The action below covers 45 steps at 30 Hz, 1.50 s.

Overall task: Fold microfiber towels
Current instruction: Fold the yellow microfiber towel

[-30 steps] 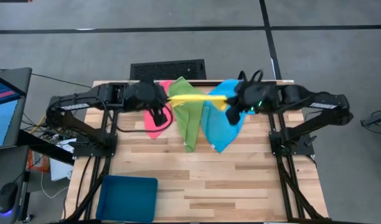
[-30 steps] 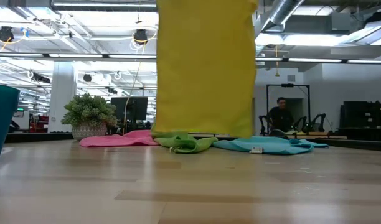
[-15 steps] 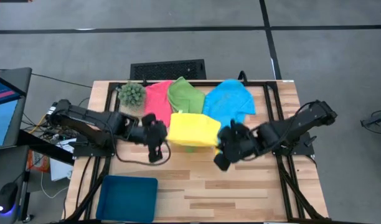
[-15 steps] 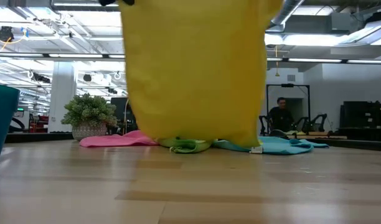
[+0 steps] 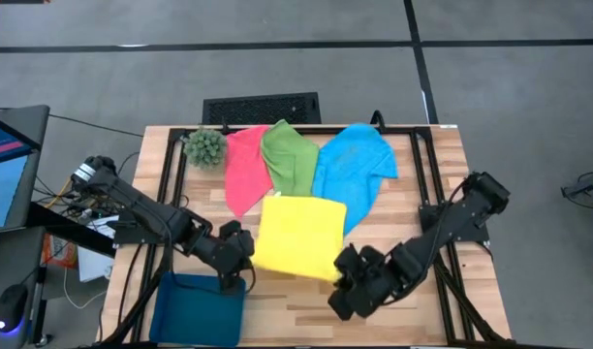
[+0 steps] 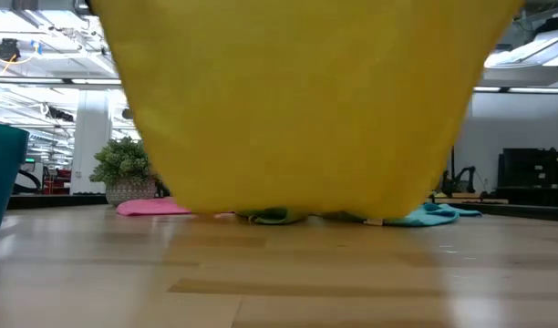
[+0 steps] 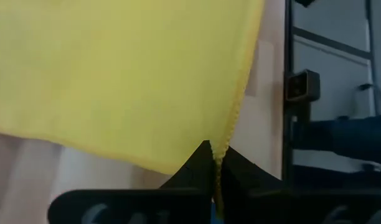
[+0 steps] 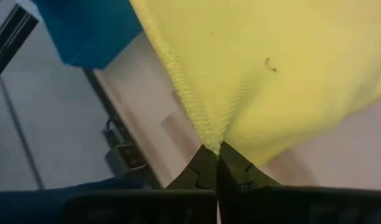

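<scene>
I am holding the yellow towel stretched above the surface, left tool and right tool each pinching a corner.

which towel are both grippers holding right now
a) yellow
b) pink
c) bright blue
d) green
a) The left gripper and the right gripper are each shut on an edge of the yellow towel, stretched between them, while the pink towel, green towel and blue towel lie on the table farther back.
</scene>
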Tool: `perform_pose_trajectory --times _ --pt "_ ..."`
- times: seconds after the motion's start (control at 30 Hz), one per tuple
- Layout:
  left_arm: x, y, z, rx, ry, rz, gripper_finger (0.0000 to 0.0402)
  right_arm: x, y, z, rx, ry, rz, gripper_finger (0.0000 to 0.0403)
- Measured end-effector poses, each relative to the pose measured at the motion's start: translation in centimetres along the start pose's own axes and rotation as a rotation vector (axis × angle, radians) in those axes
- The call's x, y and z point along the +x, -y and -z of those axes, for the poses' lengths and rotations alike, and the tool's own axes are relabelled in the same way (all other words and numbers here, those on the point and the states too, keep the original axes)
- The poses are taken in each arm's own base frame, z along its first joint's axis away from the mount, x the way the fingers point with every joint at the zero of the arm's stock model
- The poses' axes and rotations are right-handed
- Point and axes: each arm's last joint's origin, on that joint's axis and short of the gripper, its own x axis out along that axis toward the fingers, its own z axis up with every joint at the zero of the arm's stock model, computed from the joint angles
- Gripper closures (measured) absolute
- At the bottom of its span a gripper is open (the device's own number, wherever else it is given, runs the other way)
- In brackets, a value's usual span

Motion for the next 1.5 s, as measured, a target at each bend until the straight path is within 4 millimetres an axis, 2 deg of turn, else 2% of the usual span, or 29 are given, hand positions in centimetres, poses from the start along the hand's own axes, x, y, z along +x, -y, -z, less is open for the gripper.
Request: perform_pose_trajectory --times 0.23,0.37,0.63,0.9,1.07,1.2,1.5 --pt "1.3 -0.5 0.9 -0.038 -0.081 0.08 0.0401 2.8 -1.2 1.5 0.032 -0.068 -0.036 0.0392" --pt "1.7 -1.1 0.8 -0.009 -0.065 0.051 0.0401 3.2 -0.8 1.1 0.026 -0.107 -0.01 0.0392" --pt "1.8 -4.0 -0.3 0.065 0.004 -0.198 0.0401 3.3 3.1 -4.0 -0.087 -0.151 0.181 0.0392" --pt "4.2 -8.2 0.4 0.017 -0.014 -0.287 0.0401 4.7 6.7 -8.1 -0.2 -0.19 0.278 0.0392" --pt "5.1 -10.2 0.8 -0.038 0.013 -0.362 0.0401 6.4 9.3 -9.2 -0.238 -0.227 0.309 0.0392" --pt "5.6 -11.1 0.7 -0.056 0.043 -0.352 0.0401 7.6 11.0 -9.5 -0.222 -0.26 0.299 0.0392" --pt "5.6 -12.4 0.2 -0.074 0.052 -0.4 0.0396 8.7 12.8 -10.4 -0.196 -0.251 0.298 0.0387"
